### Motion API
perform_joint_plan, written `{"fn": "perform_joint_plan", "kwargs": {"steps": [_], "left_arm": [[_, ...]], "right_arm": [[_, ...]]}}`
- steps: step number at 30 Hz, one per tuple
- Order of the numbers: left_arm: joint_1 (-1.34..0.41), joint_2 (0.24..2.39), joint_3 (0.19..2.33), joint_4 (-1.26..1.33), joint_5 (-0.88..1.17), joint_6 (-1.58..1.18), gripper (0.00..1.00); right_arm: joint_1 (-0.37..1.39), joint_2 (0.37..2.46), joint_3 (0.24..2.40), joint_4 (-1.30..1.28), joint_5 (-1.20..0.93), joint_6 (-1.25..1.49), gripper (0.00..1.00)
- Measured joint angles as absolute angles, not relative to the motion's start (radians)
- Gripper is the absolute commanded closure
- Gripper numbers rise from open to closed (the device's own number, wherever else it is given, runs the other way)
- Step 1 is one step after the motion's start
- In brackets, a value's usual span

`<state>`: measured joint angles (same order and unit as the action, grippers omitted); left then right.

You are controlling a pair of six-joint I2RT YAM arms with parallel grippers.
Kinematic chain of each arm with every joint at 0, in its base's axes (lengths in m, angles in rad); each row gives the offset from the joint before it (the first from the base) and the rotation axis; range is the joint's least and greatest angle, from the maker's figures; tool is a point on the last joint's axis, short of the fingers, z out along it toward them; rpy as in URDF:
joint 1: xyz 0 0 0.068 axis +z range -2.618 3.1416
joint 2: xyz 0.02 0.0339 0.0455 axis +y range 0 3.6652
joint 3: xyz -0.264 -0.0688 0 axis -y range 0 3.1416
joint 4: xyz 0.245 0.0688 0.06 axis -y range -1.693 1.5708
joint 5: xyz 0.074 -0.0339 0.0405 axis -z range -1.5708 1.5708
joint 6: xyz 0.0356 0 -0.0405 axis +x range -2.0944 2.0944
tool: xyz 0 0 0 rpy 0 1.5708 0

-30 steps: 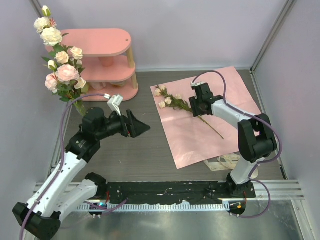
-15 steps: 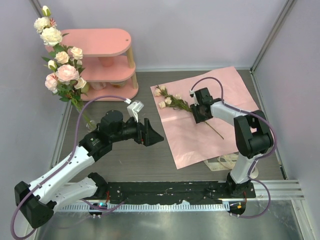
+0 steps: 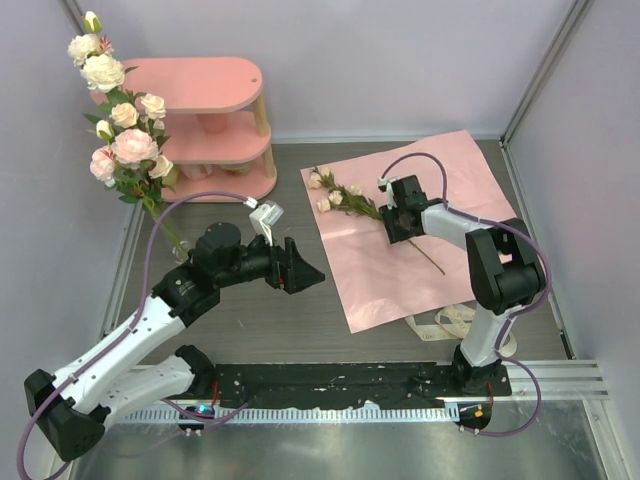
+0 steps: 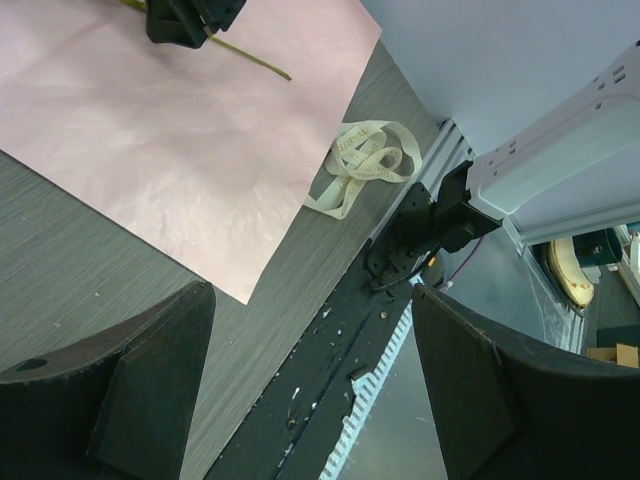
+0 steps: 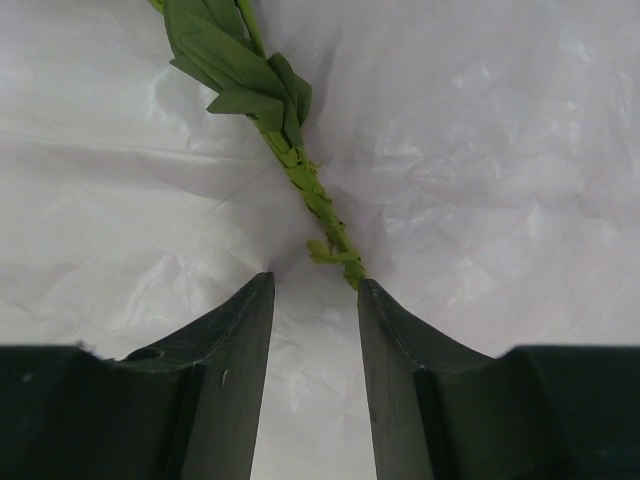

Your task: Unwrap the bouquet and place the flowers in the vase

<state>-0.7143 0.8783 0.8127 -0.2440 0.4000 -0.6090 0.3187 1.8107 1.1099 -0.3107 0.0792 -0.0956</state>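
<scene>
**A:** Which step is this?

**B:** The unwrapping looks done. The pink paper (image 3: 440, 170) lies flat at 2 o'clock on the surface, and the ribbon (image 4: 362, 160) is off at the paper's 5 o'clock corner. Most of the flowers (image 3: 118, 110) stand at 10 o'clock. One sprig of roses (image 3: 337, 196) lies on the paper.

**A:** And the grippers?

**B:** The right gripper (image 5: 315, 285) is down over the sprig's stem (image 5: 300, 175), fingers apart and not clamped. The left gripper (image 3: 303, 268) hangs wide apart and empty near the middle.

**A:** Next move?

**B:** I'd say pinch the stem, lift it and carry it to 10 o'clock. The stem end will need careful aiming into a crowded mouth.

**A:** Anything unclear?

**B:** The vase (image 3: 173, 240) is clear glass and hard to make out beneath the blooms. I can't tell whether the stem touches a finger. The wrist view cuts off the roses.
</scene>
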Motion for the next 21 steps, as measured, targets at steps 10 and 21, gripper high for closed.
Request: {"fn": "perform_joint_plan", "kwargs": {"steps": [10,21], "left_arm": [[-0.727,0.888,0.813,-0.245,0.392,-0.609,0.17],[-0.752,0.923,0.813,-0.245,0.373,-0.614,0.17]], "right_arm": [[0.277,1.811,1.110,-0.276,0.038,-0.076,0.57],[0.233,1.824,1.110,-0.246,-0.035,-0.085,0.74]]}}
